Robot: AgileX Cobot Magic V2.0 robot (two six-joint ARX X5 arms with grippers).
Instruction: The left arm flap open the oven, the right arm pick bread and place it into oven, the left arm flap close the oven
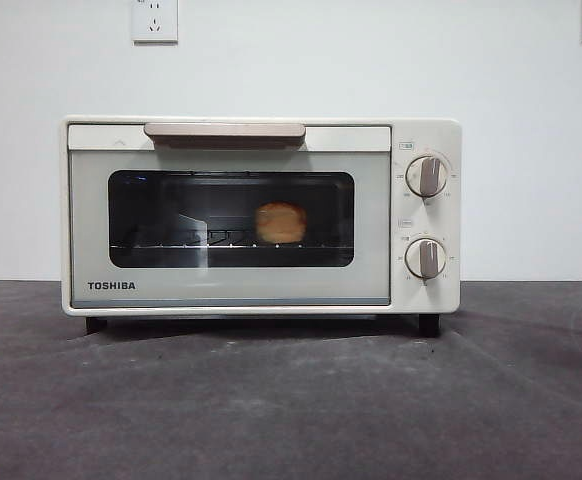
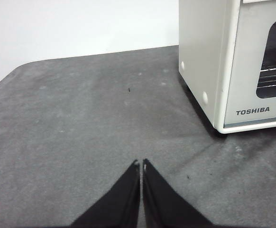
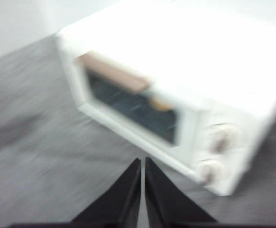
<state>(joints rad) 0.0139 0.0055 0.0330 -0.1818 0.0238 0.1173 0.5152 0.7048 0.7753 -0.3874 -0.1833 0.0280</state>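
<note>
Behind the oven (image 1: pixel 261 215) door glass, bread (image 1: pixel 280 223) dim; left gripper (image 2: pixel 141 164) and right gripper (image 3: pixel 142 161) both pressed together, empty, front view showing neither.

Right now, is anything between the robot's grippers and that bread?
Yes: the cream-white toaster oven's dark glass door is closed, with the golden bread behind it on the wire rack. Both the left gripper and right gripper hang outside.

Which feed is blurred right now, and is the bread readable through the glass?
Right wrist view: smeared, oven top washed out white. Front view: sharp, bread clear on the rack behind the dark window, faint reflection beside it. Left wrist view: sharp, logo legible.
</note>
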